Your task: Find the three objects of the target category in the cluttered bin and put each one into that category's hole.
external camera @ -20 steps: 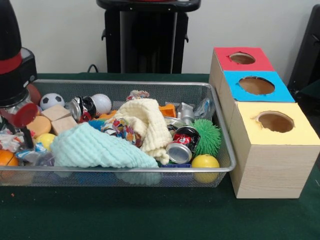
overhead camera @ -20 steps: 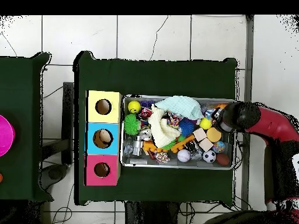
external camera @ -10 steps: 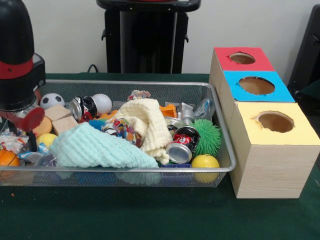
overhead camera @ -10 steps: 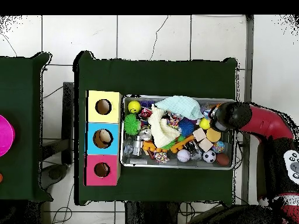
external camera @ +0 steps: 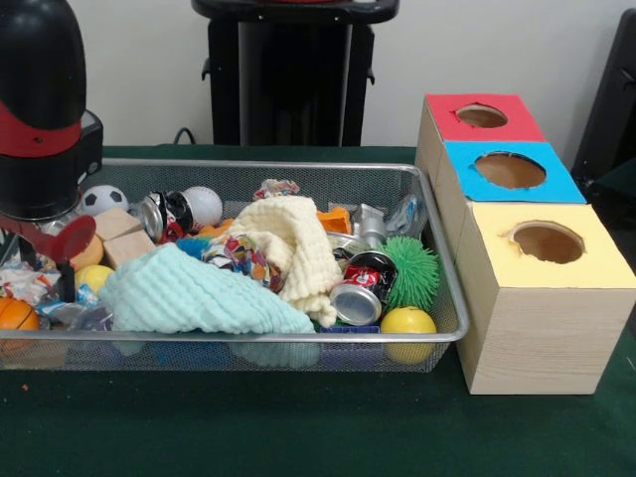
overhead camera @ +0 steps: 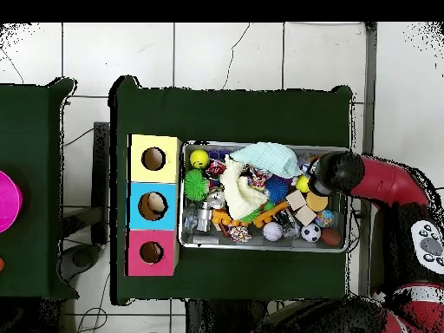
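Wire bin point(external camera: 437, 298) holds balls, cans, cloths; gripper point(external camera: 45, 253) jaws' state unclear.

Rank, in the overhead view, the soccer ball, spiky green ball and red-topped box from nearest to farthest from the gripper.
Measured from the gripper at the bin's right end:
1. Soccer ball, just below it.
2. Spiky green ball, at the bin's left end.
3. Red-topped box, outside the bin, lower left.

A lab: robot pedestal point(external camera: 295, 75), green-clothed table point(external camera: 298, 427), tiled floor point(overhead camera: 225, 56).

We can read no text: the crushed cans point(external camera: 363, 288) in the wire bin point(external camera: 449, 298) carry printing, but it is too small to make out.
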`<action>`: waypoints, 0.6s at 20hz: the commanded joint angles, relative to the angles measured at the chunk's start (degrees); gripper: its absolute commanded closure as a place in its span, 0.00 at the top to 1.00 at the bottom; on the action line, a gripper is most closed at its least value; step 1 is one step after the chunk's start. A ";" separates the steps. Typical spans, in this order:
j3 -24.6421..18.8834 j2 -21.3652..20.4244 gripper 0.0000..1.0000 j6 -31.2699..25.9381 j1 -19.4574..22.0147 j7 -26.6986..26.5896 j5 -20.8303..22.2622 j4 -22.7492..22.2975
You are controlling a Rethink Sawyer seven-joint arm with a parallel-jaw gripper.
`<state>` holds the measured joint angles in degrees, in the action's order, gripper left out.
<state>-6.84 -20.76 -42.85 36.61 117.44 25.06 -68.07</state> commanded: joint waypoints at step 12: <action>3.61 13.03 1.00 16.32 -11.59 24.31 -12.79 -5.40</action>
<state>3.30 -19.08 -37.02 29.35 123.54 19.28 -68.08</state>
